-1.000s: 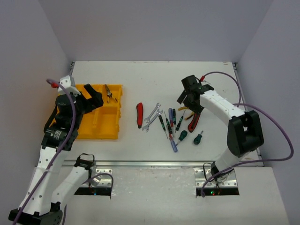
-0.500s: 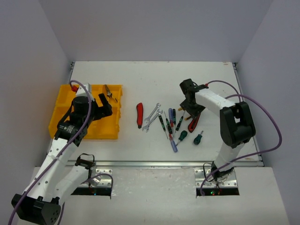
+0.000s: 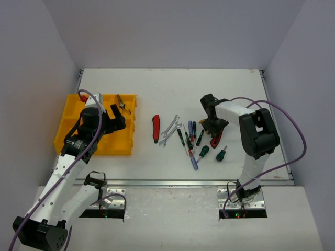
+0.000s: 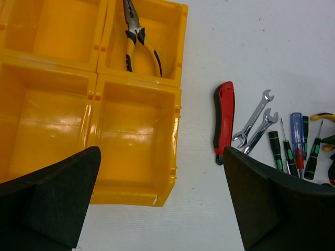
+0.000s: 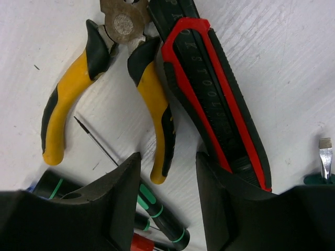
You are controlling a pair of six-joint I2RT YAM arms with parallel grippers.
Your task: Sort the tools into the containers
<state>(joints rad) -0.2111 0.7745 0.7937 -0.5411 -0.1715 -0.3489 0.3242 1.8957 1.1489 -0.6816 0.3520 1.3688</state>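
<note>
The yellow tray [image 3: 70, 128] sits at the left, and yellow-handled pliers [image 3: 123, 103] lie in its far right compartment [image 4: 140, 39]. My left gripper [image 3: 118, 117] hovers open and empty over the tray's right side [image 4: 161, 157]. A red-handled knife [image 3: 155, 128], two silver wrenches [image 3: 170, 129] and several screwdrivers [image 3: 191, 138] lie mid-table. My right gripper [image 3: 213, 125] is low over the right end of the pile. Its open jaws [image 5: 167, 157] straddle one handle of the yellow-handled pliers [image 5: 152, 94], next to a red-black utility knife.
A blue-handled screwdriver lies nearest the front edge. Green-ringed black screwdriver handles [image 5: 157, 209] lie right under my right fingers. White walls enclose the table at the back and sides. The other tray compartments [image 4: 52, 36] that show hold nothing.
My left arm shifted slightly right over the tray, then held still. My right gripper dropped down onto the pliers, and its arm folded closer in.
</note>
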